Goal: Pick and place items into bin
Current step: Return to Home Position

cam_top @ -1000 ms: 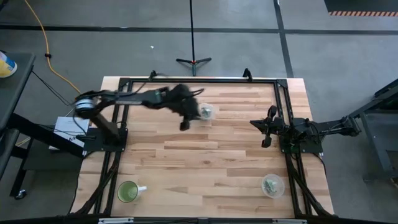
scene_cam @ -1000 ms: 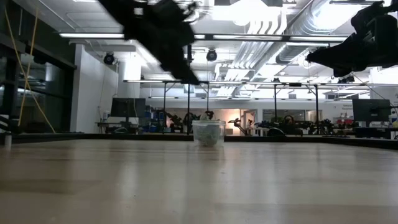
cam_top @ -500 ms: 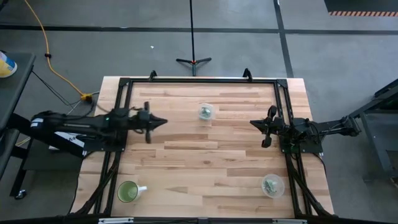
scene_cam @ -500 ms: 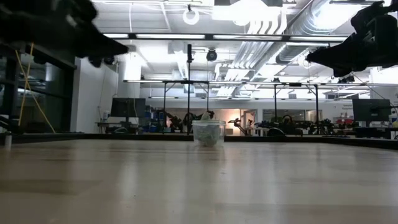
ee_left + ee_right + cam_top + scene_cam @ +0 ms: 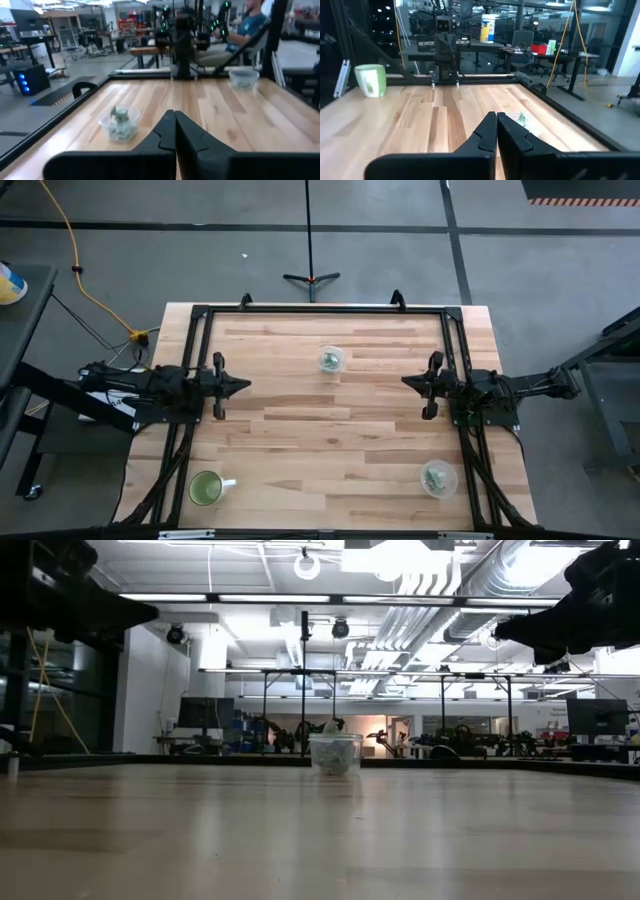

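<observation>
The left gripper point(image 5: 240, 385) hovers over the left edge of the light wooden table point(image 5: 330, 430), at mid-depth and pointing toward the middle. In the left wrist view its two dark fingers point(image 5: 167, 132) are pressed flat together with nothing between them. In the low view this arm is only a dark shape high in the upper left corner, well clear of the tabletop. A green ceramic mug with a white handle point(image 5: 206, 488) stands upright near the table's front left corner, well apart from both arms. Toward the middle of the table, nearer its far edge, stands a small clear plastic bin point(image 5: 322, 743), upright and touched by neither arm. The small pale green-and-white packets point(image 5: 120, 114) lie heaped inside it, one corner poking above the rim. The right gripper point(image 5: 408, 380) hangs over the right side of the table, facing the left one across the boards. Its fingers point(image 5: 489, 131) are likewise closed against each other and empty. A second clear plastic container point(image 5: 425, 470) sits near the front right corner with something pale green inside. Beyond the table's right edge, a seated person in a teal top point(image 5: 248, 25) shows in the left wrist view.
</observation>
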Tool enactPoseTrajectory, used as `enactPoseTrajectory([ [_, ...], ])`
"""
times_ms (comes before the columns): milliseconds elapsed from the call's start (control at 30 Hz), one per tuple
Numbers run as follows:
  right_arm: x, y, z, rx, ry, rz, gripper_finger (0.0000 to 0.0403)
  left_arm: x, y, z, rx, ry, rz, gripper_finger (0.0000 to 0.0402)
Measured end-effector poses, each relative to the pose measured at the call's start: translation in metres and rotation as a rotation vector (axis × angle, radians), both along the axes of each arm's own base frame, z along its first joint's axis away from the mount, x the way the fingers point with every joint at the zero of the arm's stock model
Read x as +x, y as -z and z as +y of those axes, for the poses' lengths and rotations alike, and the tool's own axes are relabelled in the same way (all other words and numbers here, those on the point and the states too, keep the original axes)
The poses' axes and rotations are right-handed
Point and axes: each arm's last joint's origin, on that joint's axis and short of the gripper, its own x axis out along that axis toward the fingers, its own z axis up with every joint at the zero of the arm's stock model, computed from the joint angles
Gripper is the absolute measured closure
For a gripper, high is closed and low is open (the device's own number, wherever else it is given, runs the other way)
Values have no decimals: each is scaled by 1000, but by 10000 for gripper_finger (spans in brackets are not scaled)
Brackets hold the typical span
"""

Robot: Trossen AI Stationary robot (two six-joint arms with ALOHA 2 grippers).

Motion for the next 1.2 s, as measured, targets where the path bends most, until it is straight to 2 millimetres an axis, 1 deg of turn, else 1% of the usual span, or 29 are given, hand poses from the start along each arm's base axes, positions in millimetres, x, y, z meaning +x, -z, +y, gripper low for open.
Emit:
enactPoseTrajectory([
  [133, 0, -1, 0, -16, 16, -2, 400, 0, 1, -1, 8, 7, 13, 340],
  [233, 0, -1, 0, -18, 17, -4, 401, 0, 2, -1, 5, 23, 20, 329],
  [400, 0, -1, 0, 4, 13, -8, 397, 0, 2, -2, -6, 31, 22, 335],
  [667, 0, -1, 0, -9, 14, -6, 395, 0, 2, -2, -8, 31, 24, 349],
  [1200, 0, -1, 0, -11, 14, -7, 393, 0, 2, -2, -8, 33, 24, 351],
])
